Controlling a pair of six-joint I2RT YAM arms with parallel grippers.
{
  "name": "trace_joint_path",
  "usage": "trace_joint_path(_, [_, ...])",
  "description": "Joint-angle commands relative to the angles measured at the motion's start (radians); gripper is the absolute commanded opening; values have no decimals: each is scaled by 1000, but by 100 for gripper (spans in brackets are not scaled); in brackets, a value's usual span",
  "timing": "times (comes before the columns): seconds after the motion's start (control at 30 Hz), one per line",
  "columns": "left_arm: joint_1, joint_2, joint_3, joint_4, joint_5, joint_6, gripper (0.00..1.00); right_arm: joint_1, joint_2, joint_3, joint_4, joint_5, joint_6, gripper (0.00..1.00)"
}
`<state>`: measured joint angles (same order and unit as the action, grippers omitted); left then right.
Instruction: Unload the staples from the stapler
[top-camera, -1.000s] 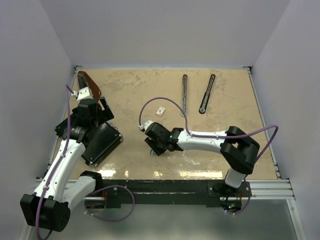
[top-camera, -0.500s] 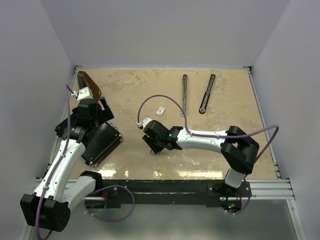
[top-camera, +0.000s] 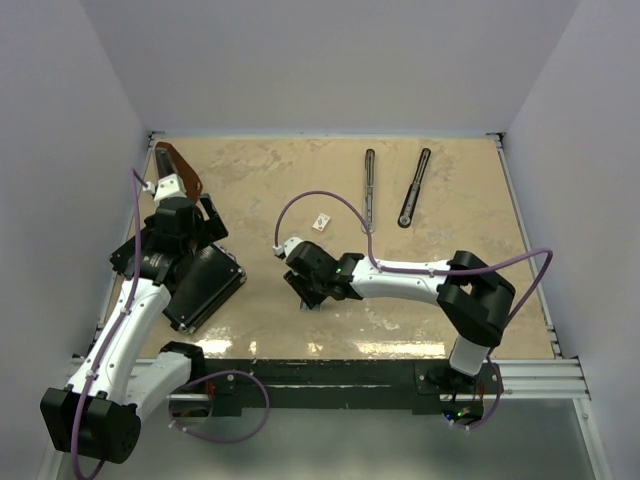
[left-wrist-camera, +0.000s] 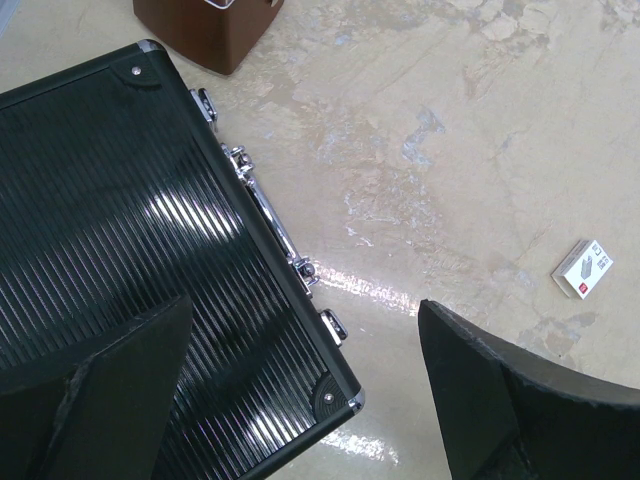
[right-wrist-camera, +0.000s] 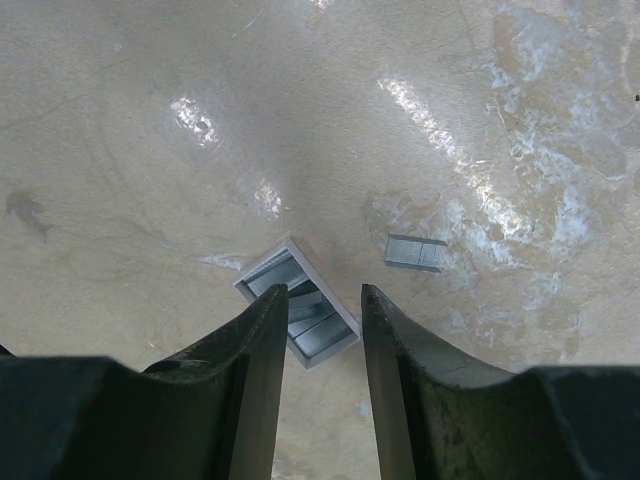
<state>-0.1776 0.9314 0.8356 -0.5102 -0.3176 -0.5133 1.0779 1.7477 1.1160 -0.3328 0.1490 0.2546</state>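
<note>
The stapler lies in two parts at the back of the table: a narrow grey channel (top-camera: 369, 186) and a black arm (top-camera: 414, 188) with a rounded end. In the right wrist view, staples (right-wrist-camera: 415, 252) lie as one loose strip on the table. More strips sit in a small grey tray (right-wrist-camera: 262, 275). My right gripper (right-wrist-camera: 323, 292) hovers just over that tray, its jaws partly apart with nothing between them; in the top view the right gripper (top-camera: 308, 292) is at mid-table. My left gripper (left-wrist-camera: 305, 305) stands wide open over a corner of the black case.
A ribbed black case (left-wrist-camera: 120, 230) with metal latches lies at the left, also seen from above as the black case (top-camera: 203, 285). A brown wedge (top-camera: 180, 168) sits in the far left corner. A small white box (top-camera: 321, 222) lies mid-table. Walls enclose the table on three sides.
My right gripper has crept slightly to the left over the tray. The left arm has not moved.
</note>
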Motion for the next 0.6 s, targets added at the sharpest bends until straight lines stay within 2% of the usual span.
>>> trace_joint_path(0.0, [6,-2,-1,41,3,1,100,-4,12,-5,23,-3,11,39])
trace_joint_path(0.57, [6,1,0,41,5,1,100,-1,13,-22,38,-17,-5,45])
